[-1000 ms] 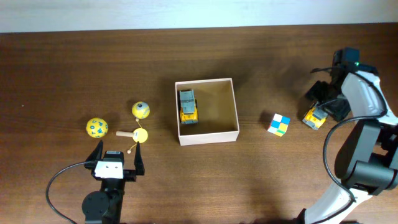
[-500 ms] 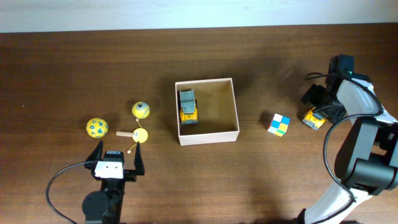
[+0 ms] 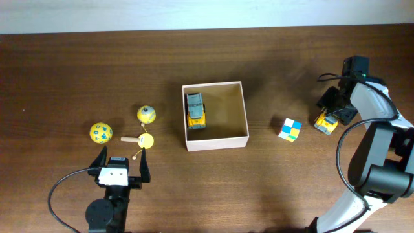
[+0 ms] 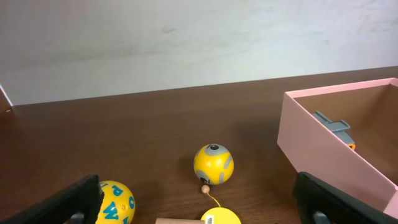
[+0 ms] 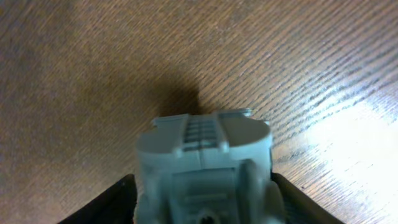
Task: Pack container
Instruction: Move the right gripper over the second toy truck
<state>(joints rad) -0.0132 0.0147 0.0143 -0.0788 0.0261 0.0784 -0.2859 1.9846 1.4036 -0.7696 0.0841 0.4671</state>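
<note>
Colour cube (image 3: 290, 129) sits between container (image 3: 217, 143) and right gripper (image 3: 330, 116), whose fingers are closing on the loose truck (image 3: 325, 122) at right edge. Left gripper (image 3: 122, 160) spread wide, empty, lower left, near spotted ball (image 3: 100, 133). Right wrist view cuts off the truck's lower part. Container mid-frame: white walls, tan inside, packed truck (image 3: 196, 110) by its left wall.

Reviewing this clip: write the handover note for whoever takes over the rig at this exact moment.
Left hand: open, empty, by the small toys.
Right hand: fingers either side of the second toy truck on the table; contact unclear.
Container: mid-table, one toy truck inside.
Done: one truck packed.
Left: second toy truck, colour cube, blue-printed yellow ball, grey-capped yellow ball, wooden peg toy.
</note>
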